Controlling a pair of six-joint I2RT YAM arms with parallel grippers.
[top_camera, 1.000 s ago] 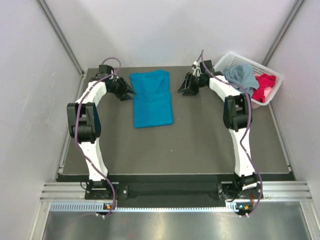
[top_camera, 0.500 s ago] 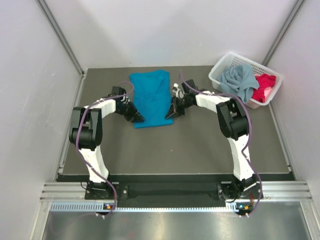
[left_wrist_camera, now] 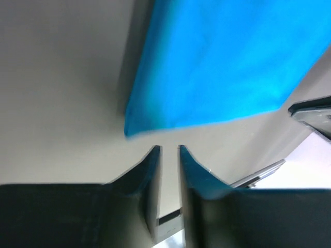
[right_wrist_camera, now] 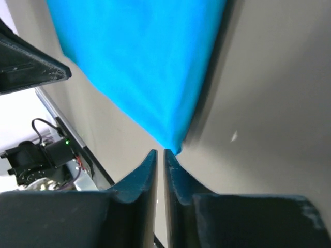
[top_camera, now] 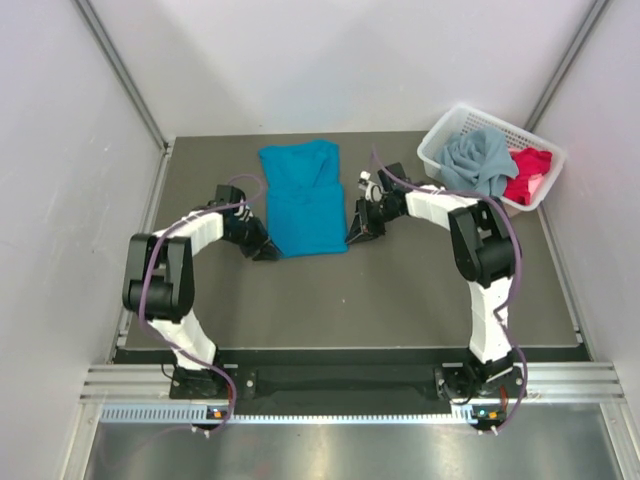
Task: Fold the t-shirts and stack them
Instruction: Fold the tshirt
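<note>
One t-shirt (top_camera: 302,198) lies by the table's (top_camera: 400,290) far edge; the far-right corner basket (top_camera: 432,148) holds another t-shirt (top_camera: 478,165) left of a third t-shirt (top_camera: 527,172)

The teal-blue t-shirt (top_camera: 303,200) is bright, uniform and plain; the grey-blue t-shirt (top_camera: 478,165) is dusty and plain; the red-pink t-shirt (top_camera: 527,172) is plain, paler pink at one edge; basket (top_camera: 447,128): white, open lattice pattern; table (top_camera: 400,290): dark grey-brown, matt, unpatterned; arms (top_camera: 195,228): white links, black joints; cables (top_camera: 146,296): purple; left gripper (left_wrist_camera: 169,150) and right gripper (right_wrist_camera: 161,152): black fingers; walls (top_camera: 330,60): pale grey-white; rail (top_camera: 340,380): silver.
</note>
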